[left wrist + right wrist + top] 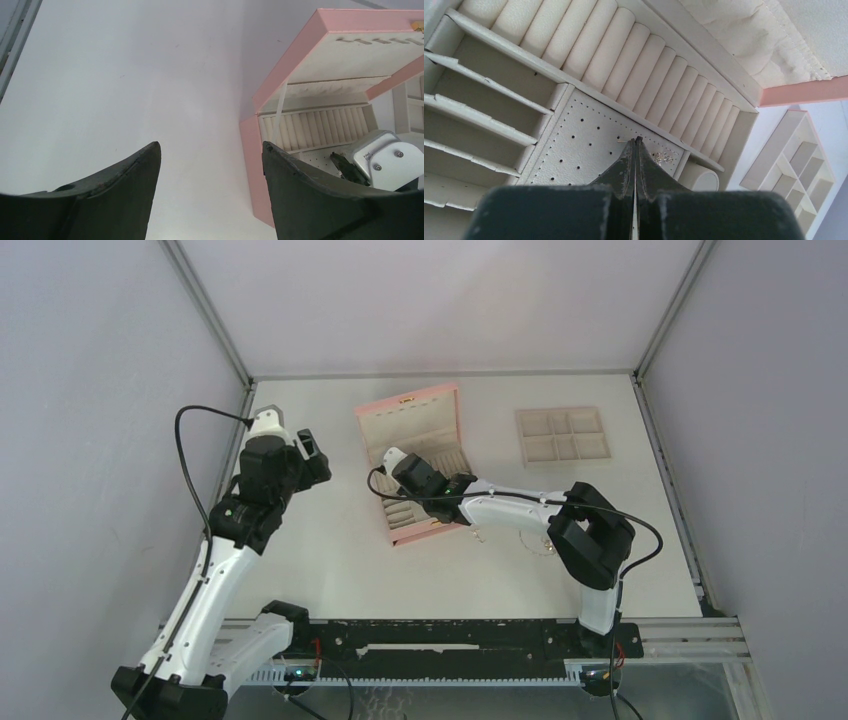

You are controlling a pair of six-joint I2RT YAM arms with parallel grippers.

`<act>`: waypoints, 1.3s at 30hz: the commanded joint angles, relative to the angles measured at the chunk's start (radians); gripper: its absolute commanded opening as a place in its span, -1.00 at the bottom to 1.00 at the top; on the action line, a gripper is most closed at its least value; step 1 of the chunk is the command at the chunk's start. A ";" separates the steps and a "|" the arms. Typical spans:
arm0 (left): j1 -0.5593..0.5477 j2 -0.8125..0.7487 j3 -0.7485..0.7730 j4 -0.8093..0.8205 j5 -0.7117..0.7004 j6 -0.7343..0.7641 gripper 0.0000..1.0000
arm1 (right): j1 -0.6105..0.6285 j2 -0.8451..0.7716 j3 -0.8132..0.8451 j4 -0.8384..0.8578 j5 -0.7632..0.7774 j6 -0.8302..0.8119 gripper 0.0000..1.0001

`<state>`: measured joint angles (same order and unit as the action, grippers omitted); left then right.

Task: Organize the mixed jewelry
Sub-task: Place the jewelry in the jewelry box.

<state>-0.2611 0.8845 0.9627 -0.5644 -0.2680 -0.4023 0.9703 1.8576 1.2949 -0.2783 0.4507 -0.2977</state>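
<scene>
right pincer (636, 142), closed, is probing the pink box's (804, 90) perforated panel (589, 150) beside silver bits (664, 158), probably seating one more; a gentle release comes next.

Arms (215, 585) white-linked, black joints, black cables (180, 440); left gripper (211, 146) fingers (125, 190) dark.

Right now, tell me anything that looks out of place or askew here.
The pink box sits open and askew on the table. Tiny silver pieces lie loose on the table by its near corner. Inside, a glittery bit lies flat on the perforated panel beside the shut right pincer.
</scene>
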 commanded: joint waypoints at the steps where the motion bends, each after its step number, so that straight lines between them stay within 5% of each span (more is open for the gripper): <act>1: 0.008 -0.024 -0.006 0.017 -0.022 -0.001 0.57 | 0.016 -0.011 0.032 0.044 -0.012 0.004 -1.00; 39: 0.012 -0.049 -0.020 0.011 -0.023 0.003 0.57 | 0.057 0.014 0.029 0.065 0.085 -0.046 -1.00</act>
<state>-0.2584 0.8558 0.9611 -0.5716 -0.2798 -0.4019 1.0031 1.8702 1.2949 -0.2550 0.5213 -0.3214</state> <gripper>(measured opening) 0.785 0.006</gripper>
